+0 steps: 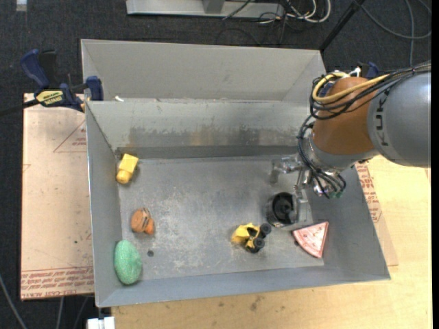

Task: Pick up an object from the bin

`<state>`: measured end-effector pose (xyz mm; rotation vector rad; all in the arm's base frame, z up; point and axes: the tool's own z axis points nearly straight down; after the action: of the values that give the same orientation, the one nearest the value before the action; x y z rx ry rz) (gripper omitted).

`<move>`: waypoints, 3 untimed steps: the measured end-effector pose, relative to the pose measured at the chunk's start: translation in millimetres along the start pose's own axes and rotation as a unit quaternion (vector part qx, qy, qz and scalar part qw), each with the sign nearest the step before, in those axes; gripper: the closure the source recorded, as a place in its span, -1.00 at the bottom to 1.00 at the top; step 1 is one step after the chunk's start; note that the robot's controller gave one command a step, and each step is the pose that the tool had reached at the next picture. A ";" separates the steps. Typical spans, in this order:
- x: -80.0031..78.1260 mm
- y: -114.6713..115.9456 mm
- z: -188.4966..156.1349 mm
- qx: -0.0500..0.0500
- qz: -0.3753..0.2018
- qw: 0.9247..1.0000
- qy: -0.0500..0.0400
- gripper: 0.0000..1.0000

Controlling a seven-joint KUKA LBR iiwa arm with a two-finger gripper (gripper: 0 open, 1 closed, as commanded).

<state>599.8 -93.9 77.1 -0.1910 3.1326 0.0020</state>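
Highest over the bin (206,190) is the grey arm (405,118), entering from the right. Its wrist carries an orange cover (343,125) with yellow and black cables (328,88) looped over the top. Below the cover the metal tool head points down into the right half of the bin, close to the right wall.

Jaws: low over the bin floor at the right. Whether they are released or clenched cannot be told, and nothing is seen gripped between them.

Task's thing: a black round piece (282,206) lies directly at the tip of the tool head, on the floor right of centre. Contact with the jaws cannot be told.

Neighbouring items:
- a yellow-and-black toy (250,236), just left of and below the black round piece, near it but apart;
- a pink wedge (312,239), point downward, just right of and below the black round piece, near the front wall.

Remaining items, all well apart from the jaws, along the left side:
- a yellow block (127,168) at the back left corner;
- an orange lump (142,221) further forward;
- a green oval (127,261) at the front left corner.
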 end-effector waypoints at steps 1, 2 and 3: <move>4.2 5.6 2.1 0.002 -0.095 0.995 -0.003 1.00; 4.1 5.6 2.1 0.003 -0.095 0.995 -0.003 1.00; 15.3 10.7 -31.9 -0.001 -0.126 0.992 0.003 1.00</move>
<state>583.2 -85.2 109.0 -0.5863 3.0883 0.0030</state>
